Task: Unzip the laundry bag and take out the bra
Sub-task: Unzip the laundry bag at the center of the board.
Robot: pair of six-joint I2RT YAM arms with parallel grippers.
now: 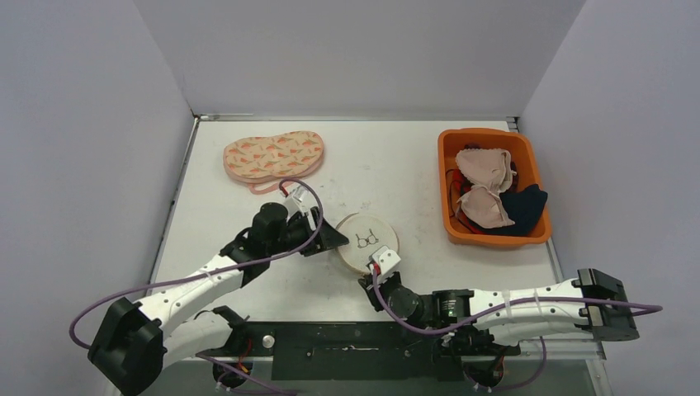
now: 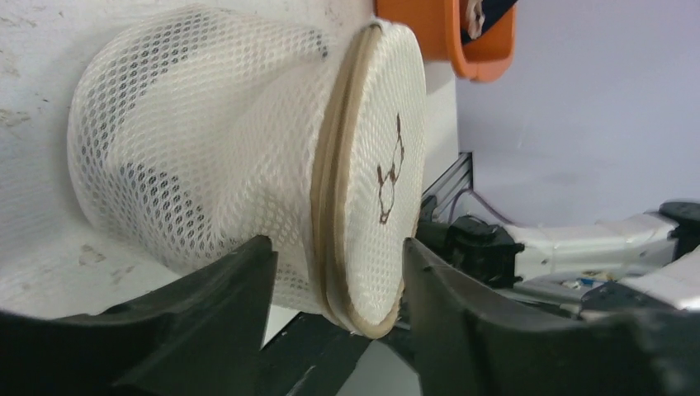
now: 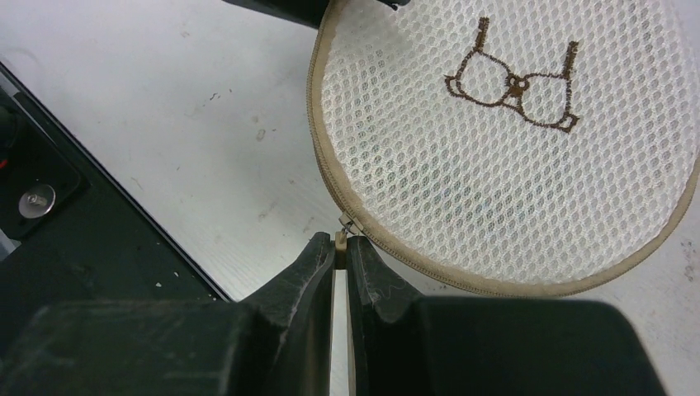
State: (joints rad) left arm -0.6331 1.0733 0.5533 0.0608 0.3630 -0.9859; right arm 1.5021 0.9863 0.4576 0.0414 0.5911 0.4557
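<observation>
Base rail [image 1: 355,346], laundry bag [image 1: 367,242] on scuffed white table [image 1: 396,157], grey walls [image 1: 355,49]

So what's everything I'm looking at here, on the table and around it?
laundry bag: one, white mesh with tan trim, mid-table
zip pull: one, tan, bag's near edge
pouch: one, peach patterned, far left
basket: one, orange, far right
bra: one, beige, in the basket
dark cloth: one, navy, in the basket
table: one, white, under everything
left gripper: one, black, open astride the bag's rim
right gripper: one, black, shut on the zip pull
</observation>
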